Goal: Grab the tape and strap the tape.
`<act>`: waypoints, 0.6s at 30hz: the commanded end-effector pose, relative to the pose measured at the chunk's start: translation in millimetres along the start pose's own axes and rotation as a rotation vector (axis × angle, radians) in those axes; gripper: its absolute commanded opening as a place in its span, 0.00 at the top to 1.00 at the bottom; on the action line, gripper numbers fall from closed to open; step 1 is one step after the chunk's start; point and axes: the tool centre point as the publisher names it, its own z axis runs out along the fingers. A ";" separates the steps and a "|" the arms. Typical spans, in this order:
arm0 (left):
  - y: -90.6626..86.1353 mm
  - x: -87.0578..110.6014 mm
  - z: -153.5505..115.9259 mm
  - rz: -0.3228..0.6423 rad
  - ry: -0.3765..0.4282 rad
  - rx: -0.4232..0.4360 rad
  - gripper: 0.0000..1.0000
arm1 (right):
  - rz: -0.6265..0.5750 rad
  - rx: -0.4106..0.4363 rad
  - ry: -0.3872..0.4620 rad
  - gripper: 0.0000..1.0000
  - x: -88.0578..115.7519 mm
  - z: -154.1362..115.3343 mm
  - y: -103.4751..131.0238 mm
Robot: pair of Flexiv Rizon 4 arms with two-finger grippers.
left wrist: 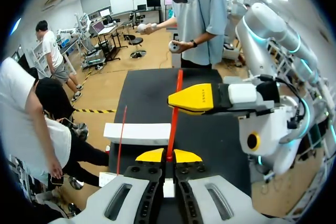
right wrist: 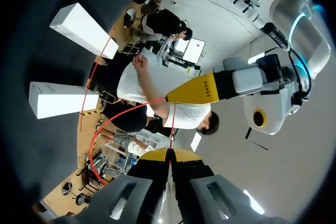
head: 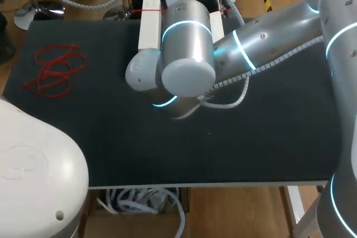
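Red tape (left wrist: 171, 129) is grabbed; strapping looks unfinished to me.
Left claw (left wrist: 168, 156) and right claw (right wrist: 169, 155) are each pinched on the tape, with a taut run between them. From there it loops off toward two white boxes (right wrist: 77, 29) on the bench (head: 111, 137). No knot visible.

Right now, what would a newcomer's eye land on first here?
The left gripper and right gripper, tips close together, each shut on red tape. In the head view the silver right arm covers the middle of the table, with a red tangle far left and white boxes at the far edge.
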 end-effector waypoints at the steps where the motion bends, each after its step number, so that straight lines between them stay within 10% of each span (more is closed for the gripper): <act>1: -0.7 0.9 -0.5 -0.001 0.000 -0.003 1.00 | -0.001 0.009 0.008 1.00 -4.3 1.6 7.4; 18: -0.7 0.9 -0.5 -0.001 0.000 -0.003 1.00 | -0.011 0.028 0.021 1.00 -5.3 1.0 33.7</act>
